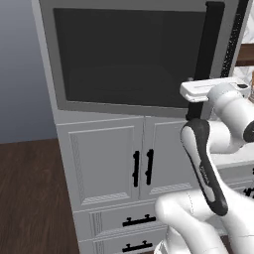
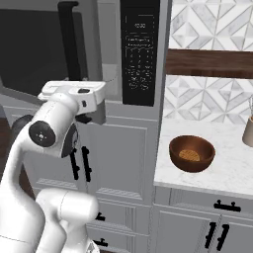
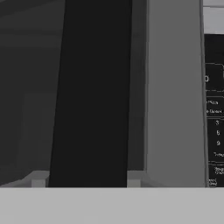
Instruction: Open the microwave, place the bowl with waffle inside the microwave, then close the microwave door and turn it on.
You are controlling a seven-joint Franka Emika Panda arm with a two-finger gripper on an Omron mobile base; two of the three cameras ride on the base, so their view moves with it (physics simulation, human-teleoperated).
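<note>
Starting with the left base view: microwave door (image 1: 124, 57) fills the upper half of the frame, dark glass in a grey frame. Its tall black bar handle (image 1: 204, 59) runs down the upper right. The white hand sits at right centre with the gripper (image 1: 194, 105) right at the lower end of that handle. Fingers are hidden behind the hand body, so their state is not readable from this side. Grey cabinet doors (image 1: 106, 163) with short black handles sit below, centre frame. Dark wood floor (image 1: 30, 198) at lower left.

Right base view: microwave (image 2: 106, 49) occupies the upper left, and the door stands slightly ajar, with a gap showing between its handle edge and the black keypad panel (image 2: 140, 52) at top centre. Gripper (image 2: 85, 117) is at left centre, against the bottom of the handle (image 2: 71, 39). Bowl with waffle (image 2: 191, 153) sits on the white counter (image 2: 232, 168) at right centre, well apart from the gripper, golden piece visible inside. Pale jar (image 2: 248, 129) sits at the right edge.

Hand view: handle (image 3: 92, 92) runs top to bottom through centre frame. Two grey fingertips (image 3: 38, 179) sit at the bottom on either side of it, right against its edges, so the fingers look clamped on the handle. Keypad (image 3: 214, 109) is along the right edge, grey door frame between.
</note>
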